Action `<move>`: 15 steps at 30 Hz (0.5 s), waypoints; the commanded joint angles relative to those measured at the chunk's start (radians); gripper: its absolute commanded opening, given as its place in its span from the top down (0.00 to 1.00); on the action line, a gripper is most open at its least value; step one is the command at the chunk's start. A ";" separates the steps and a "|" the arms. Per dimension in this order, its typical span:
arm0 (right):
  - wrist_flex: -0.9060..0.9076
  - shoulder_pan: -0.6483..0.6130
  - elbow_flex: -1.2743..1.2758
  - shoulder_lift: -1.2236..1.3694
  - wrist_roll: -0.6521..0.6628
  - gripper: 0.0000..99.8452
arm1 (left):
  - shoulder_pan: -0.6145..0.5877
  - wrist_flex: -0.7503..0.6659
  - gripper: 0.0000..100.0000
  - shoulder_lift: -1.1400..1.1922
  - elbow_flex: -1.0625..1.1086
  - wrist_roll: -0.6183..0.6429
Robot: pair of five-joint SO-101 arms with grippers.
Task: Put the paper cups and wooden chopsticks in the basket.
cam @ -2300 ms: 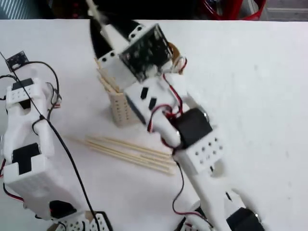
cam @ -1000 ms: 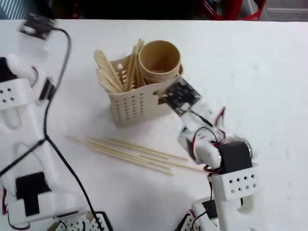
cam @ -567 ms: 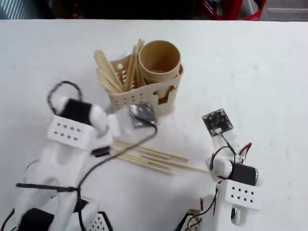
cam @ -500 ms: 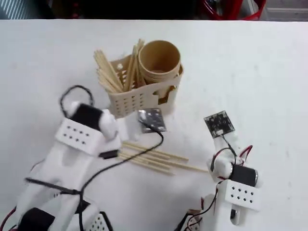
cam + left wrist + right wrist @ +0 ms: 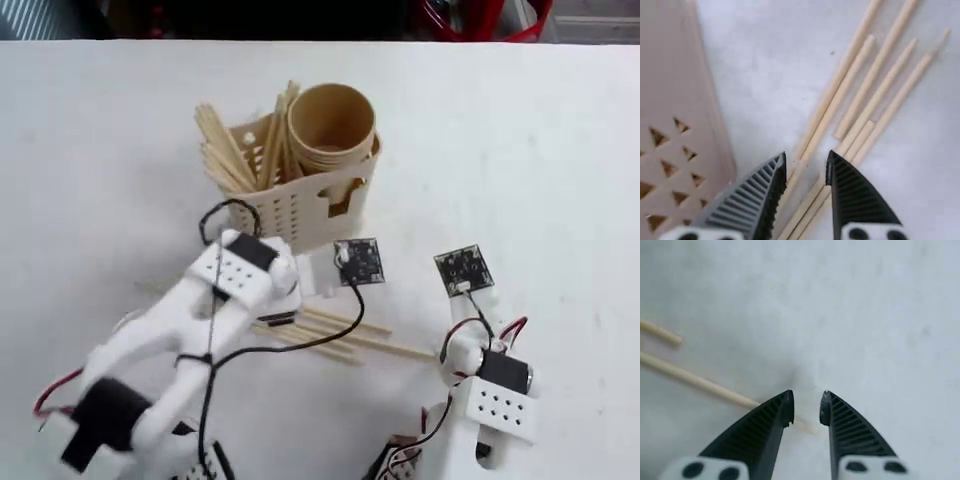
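Mostly done, by the look: paper cups nested in the basket, beside a sheaf of upright wooden chopsticks. Leaves several loose chopsticks flat on the bench, just before the basket. Left fingers slightly parted, empty, poised over those sticks; right fingers narrowly open, empty, at one stick's end.
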 commanded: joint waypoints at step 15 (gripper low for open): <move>-0.084 0.013 0.020 0.108 -0.005 0.91 | 0.033 -0.012 0.84 0.351 -0.273 -0.009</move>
